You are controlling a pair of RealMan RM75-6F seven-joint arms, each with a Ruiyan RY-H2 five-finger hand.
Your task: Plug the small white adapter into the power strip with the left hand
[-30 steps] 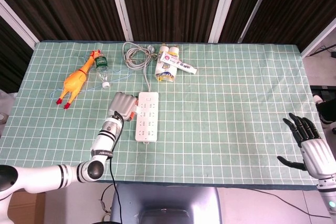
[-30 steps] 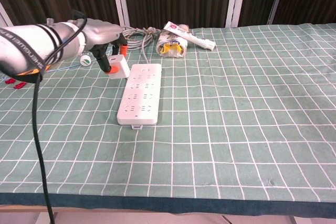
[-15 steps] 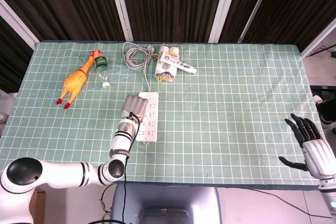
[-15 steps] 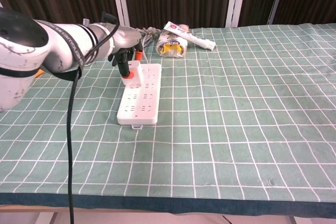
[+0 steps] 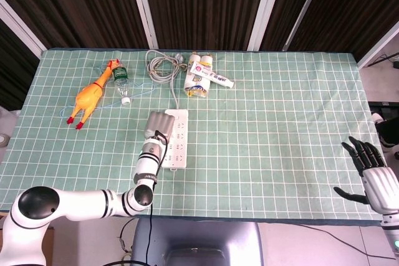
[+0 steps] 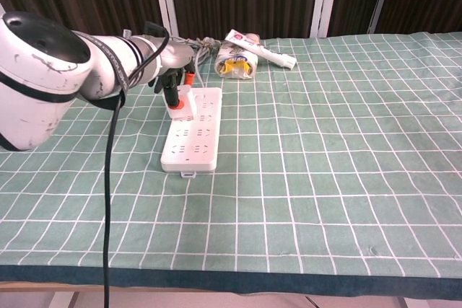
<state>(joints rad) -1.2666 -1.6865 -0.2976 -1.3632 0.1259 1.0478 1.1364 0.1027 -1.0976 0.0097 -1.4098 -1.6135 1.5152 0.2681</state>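
The white power strip (image 5: pixel 178 149) (image 6: pixel 192 142) lies lengthwise at the table's middle left, its cord running to the far edge. My left hand (image 5: pixel 157 126) (image 6: pixel 170 67) hovers over the strip's far left part. It pinches the small white adapter (image 6: pixel 182 96) between orange-tipped fingers (image 6: pixel 173 110), and the adapter touches the strip's top face. In the head view the hand hides the adapter. Whether the prongs are in a socket cannot be told. My right hand (image 5: pixel 369 175) is open, fingers spread, over the table's right edge.
A yellow rubber chicken (image 5: pixel 90 95) and a small bottle (image 5: pixel 121 81) lie far left. A coiled grey cable (image 5: pixel 161 64) (image 6: pixel 200 49) and a bundle of tubes (image 5: pixel 203 79) (image 6: pixel 242 60) sit behind the strip. A black cable (image 6: pixel 108 200) hangs from my left arm.
My left hand has carried the adapter rightward from beside the strip to over its far left part and lowered it onto the strip. The right hand has drifted slightly down.
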